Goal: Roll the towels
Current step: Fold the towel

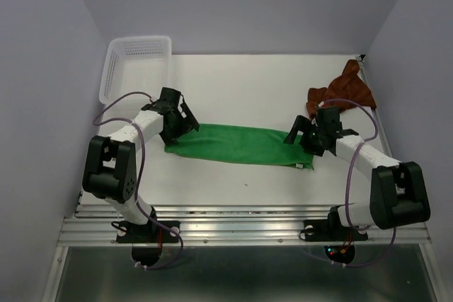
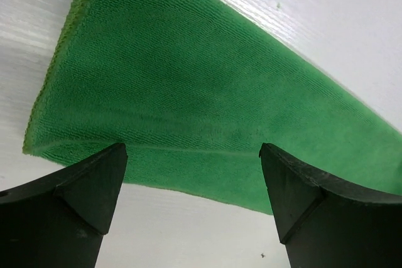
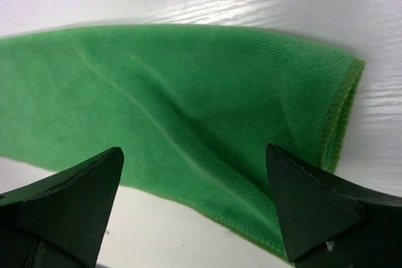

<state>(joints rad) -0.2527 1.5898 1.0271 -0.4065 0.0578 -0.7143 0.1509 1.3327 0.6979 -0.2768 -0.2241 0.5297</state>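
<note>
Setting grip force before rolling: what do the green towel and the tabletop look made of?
Green towel: soft, matte, microfibre-like cloth, going by its fine knit texture and stitched hem. Tabletop: hard white surface, slight sheen, faint grain streaks; perhaps laminate or painted wood.

1. Links of left arm (image 1: 134,131) and right arm (image 1: 359,155): white, tubular, same build on both sides.
2. Large black joint housings (image 1: 111,169) on each arm, rounded and matte, bulkier than the white links.
3. A thin purple cable (image 1: 115,101) loops loosely along each arm, from low down up to the wrist.
4. Low black base mounts (image 1: 147,233), one per arm.
5. The left pincer (image 2: 191,149) and right pincer (image 3: 193,149) are black. Each has two wedge-shaped fingers (image 2: 75,199) tapering to blunt tips, with a dull, faintly scuffed surface.
</note>
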